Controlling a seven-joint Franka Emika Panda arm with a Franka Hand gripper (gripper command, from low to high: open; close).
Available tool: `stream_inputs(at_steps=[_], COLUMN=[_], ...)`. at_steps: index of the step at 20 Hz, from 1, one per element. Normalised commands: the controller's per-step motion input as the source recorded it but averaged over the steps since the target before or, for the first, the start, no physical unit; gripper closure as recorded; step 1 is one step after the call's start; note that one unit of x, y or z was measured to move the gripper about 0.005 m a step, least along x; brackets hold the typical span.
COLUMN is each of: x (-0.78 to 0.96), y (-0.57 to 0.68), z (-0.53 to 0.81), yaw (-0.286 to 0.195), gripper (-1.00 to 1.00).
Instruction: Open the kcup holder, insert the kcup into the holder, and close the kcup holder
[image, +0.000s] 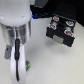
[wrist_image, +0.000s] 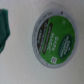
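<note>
Filling the exterior view's left, the white arm (image: 15, 30) hides its own gripper; whether the fingers are spread or pressed together cannot be told. Beneath it only a green sliver of the kcup (image: 28, 63) shows on the white table (image: 55, 65). The kcup holder (image: 61, 28) sits well apart at the far right, pale marks on its front. In the wrist view the kcup (wrist_image: 53, 39) lies lid up, beside a green object (wrist_image: 5, 27).
</note>
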Motion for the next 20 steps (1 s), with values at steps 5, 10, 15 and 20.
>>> stream_inputs(at_steps=[5,10,15,20], x=[0.06,0.01,0.0,0.09], y=[0.06,0.21,0.23,0.16], z=[-0.04,-0.11,-0.09,-0.09], yaw=[-0.021,0.0,0.0,0.0], gripper=[-1.0,-1.0,-1.0,-1.0])
